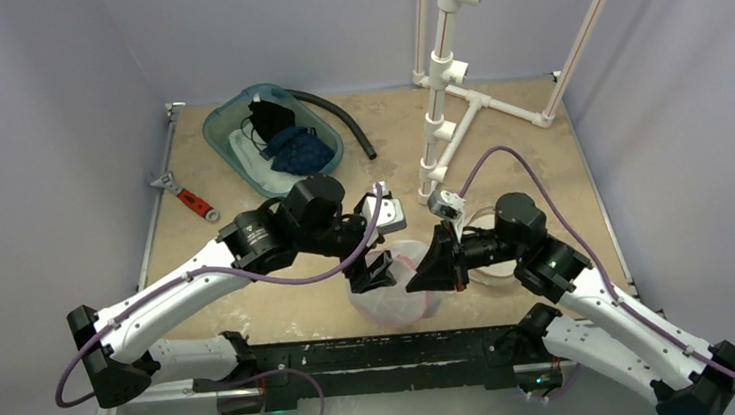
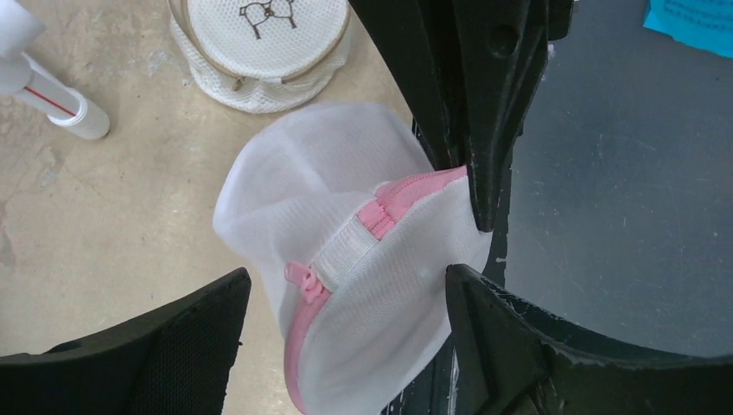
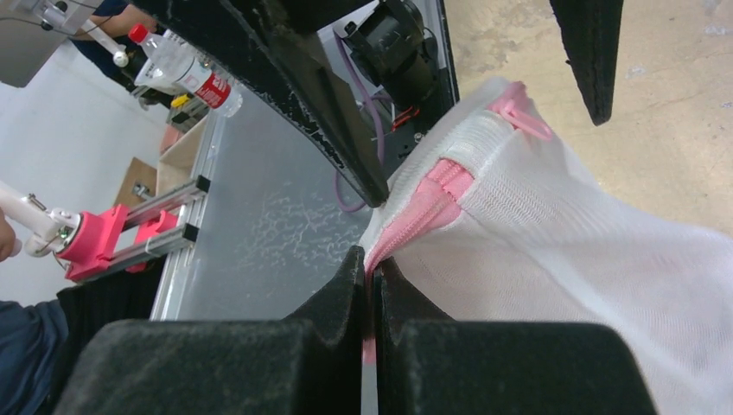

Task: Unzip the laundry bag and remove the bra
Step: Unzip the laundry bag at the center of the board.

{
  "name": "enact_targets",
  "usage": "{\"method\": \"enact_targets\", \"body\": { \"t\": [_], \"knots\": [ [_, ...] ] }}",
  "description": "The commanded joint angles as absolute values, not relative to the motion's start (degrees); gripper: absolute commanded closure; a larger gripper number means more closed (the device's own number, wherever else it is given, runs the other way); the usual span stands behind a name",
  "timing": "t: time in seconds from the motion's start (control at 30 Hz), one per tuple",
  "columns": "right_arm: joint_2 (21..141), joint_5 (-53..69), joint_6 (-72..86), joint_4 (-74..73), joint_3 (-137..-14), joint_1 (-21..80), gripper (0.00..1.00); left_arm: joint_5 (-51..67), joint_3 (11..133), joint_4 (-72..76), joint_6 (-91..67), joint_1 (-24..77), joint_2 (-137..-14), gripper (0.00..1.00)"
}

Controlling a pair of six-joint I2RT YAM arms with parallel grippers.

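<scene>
Observation: the laundry bag (image 2: 328,181), white mesh with a pink zip, is held up off the counter (image 1: 498,136) at its near edge, between the two arms.

Right hand (image 3: 372,268): fully closed, pinching the pink zip tape (image 3: 432,199) at the bag's rim. The grip appears meant to anchor the rim and keep the zip line taut, so that the slider has something to run against.

Left hand (image 2: 346,285): spread wide, holding nothing. Its fingers (image 2: 173,346) stand on either side of the bag's lower part, apart from the mesh, lined up about the zip pull (image 2: 302,278). The pull sticks out beside a white elastic band that covers the zip end.

Assessment: the zip looks closed along the visible stretch, so unzipping has not begun. The bra is not visible; the mesh hides the contents, and I cannot confirm that it is inside.

Note: a second, round mesh bag (image 2: 259,52) lies on the counter beyond, clear of both hands.

Risk: the pull is small and half tucked by the band, so a pinch could catch mesh instead.
</scene>
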State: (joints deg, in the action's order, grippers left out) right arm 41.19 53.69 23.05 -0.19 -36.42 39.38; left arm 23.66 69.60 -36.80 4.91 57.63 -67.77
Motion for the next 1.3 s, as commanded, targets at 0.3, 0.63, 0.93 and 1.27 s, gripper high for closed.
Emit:
{"method": "enact_targets", "body": {
  "t": [0.3, 0.63, 0.93, 1.27],
  "knots": [
    [41.0, 56.6, 22.2, 3.4, -39.3, 39.8, 1.0, 40.3, 69.4, -37.4, 7.5, 55.7, -71.6, 0.73],
    [42.0, 46.9, 22.9, 1.8, -41.3, 39.7, 0.34, 27.9, 62.9, -29.9, -2.8, 55.5, -63.0, 1.0],
    [32.7, 19.9, 37.0, 2.7, -33.5, 39.7, 0.24, -10.2, 42.7, -6.2, -41.3, 55.5, -39.4, 1.0],
    [30.5, 20.3, 64.2, 37.9, -9.8, 39.8, 0.27, -33.6, 25.8, 7.9, -78.6, 55.5, -34.5, 1.0]
  ]
}}
